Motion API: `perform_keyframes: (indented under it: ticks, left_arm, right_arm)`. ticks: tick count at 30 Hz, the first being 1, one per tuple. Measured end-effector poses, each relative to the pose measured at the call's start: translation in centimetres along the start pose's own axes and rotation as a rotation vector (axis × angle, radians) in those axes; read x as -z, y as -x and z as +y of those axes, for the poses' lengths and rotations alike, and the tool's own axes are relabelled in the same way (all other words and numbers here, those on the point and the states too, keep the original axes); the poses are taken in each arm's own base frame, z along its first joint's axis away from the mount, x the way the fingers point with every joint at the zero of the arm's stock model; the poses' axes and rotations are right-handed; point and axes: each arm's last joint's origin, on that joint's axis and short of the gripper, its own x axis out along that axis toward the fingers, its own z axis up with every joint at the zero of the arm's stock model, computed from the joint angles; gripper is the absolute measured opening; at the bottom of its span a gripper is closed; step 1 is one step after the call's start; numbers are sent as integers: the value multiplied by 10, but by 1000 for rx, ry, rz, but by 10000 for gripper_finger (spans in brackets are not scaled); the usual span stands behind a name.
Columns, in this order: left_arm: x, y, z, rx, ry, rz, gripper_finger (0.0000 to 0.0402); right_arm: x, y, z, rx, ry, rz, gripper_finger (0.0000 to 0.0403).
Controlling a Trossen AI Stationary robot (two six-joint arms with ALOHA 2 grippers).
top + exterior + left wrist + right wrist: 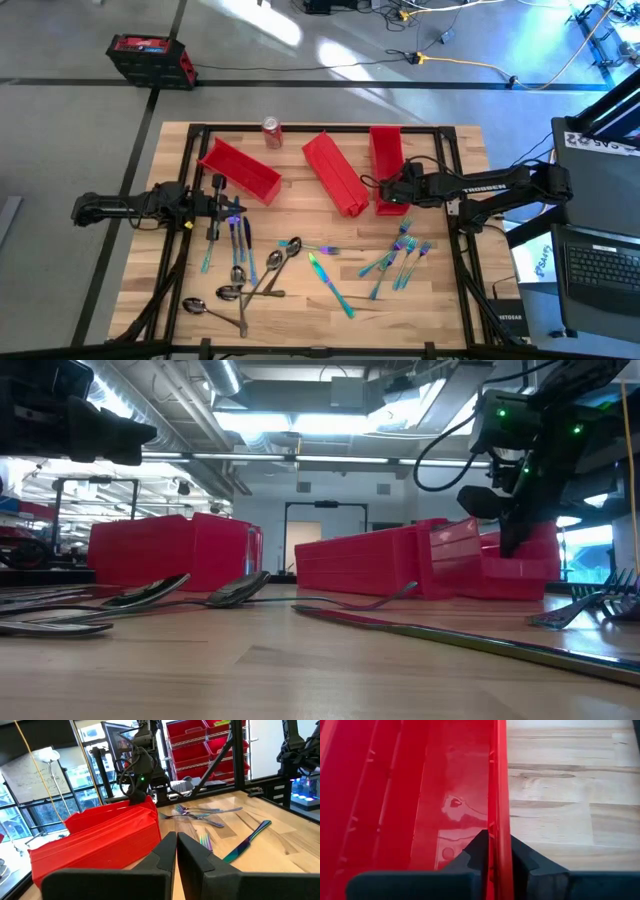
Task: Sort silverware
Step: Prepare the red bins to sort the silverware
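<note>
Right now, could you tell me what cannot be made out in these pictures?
- Right bin, floor at one end: in the high view, it is covered by the right gripper pinching its wall; the right wrist view cuts off the rest.
- Middle bin, inside: the low view shows only the outer walls.
- Spoons, exact count: in the high view, they overlap and are too small.

My surface (320, 310) is pale wood with darker grain streaks, framed in black. Three bins (335, 172) are bright red, as is the can (271, 131) with its silver top. The forks (405, 255) and knives (330, 283) shimmer teal, blue and purple; the spoons (240, 292) are dark silvery-bronze. My right tool (496, 851) is matte black against a red wall, my left tool (176, 851) black too.
</note>
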Motion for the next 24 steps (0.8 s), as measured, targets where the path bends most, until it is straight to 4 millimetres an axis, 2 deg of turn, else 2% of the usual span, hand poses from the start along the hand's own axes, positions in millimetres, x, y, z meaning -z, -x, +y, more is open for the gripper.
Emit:
perform_keyframes:
  ticks: [9, 17, 24]
  left_arm:
    - [0, 0, 0, 0, 0, 0, 0]
    - [0, 0, 0, 0, 0, 0, 0]
    - [0, 0, 0, 0, 0, 0, 0]
  right_arm:
    - [-2, 3, 1, 2, 17, 23, 68]
    - [-18, 24, 14, -12, 62, 15, 74]
    - [-34, 47, 18, 43, 133, 13, 74]
